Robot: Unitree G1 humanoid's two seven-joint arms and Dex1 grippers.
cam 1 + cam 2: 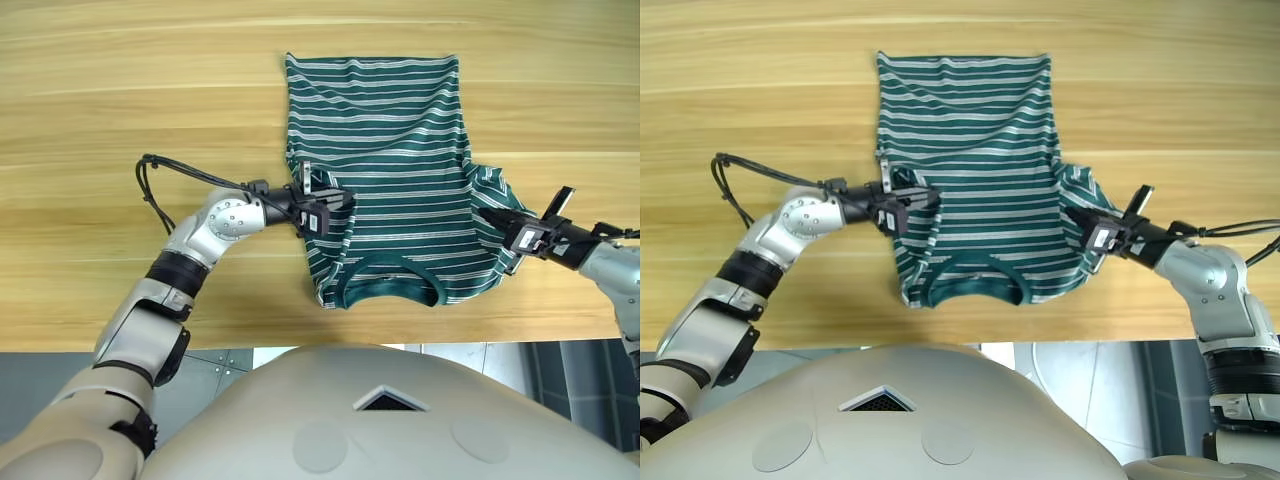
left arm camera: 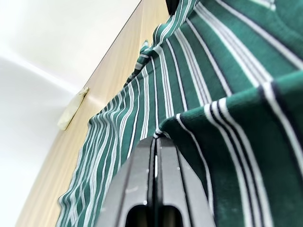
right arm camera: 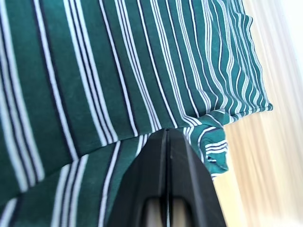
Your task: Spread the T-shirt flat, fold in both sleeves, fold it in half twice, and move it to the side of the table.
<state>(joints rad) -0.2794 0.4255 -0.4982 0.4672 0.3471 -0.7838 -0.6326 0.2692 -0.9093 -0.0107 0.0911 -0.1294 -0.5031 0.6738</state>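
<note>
The dark green, white-striped T-shirt [image 1: 385, 140] lies on the light wooden table [image 1: 120, 80], about midway between its left and right ends. The straight hem [image 1: 370, 62] points to the far edge, and the round collar [image 1: 392, 268] sits just inside the near edge. The body looks mostly flat, with a few ripples across the stripes.

On the left side, the left gripper [image 1: 318, 205] is at the shirt's left border, level with the sleeve. Its two black fingers [image 2: 154, 156] are pressed together with a pinch of striped cloth caught at their tips. The fabric there is doubled over onto the body.

Over on the right, the right gripper [image 1: 1082, 225] comes in from the table's right end. Its fingers [image 3: 165, 156] are likewise clamped tight on a fold of the right sleeve [image 1: 490, 190]. That sleeve bulges out in a rumpled lump beyond the shirt's right side.

A black cable [image 1: 150, 185] loops over the wood beside the left arm, well apart from the shirt.
</note>
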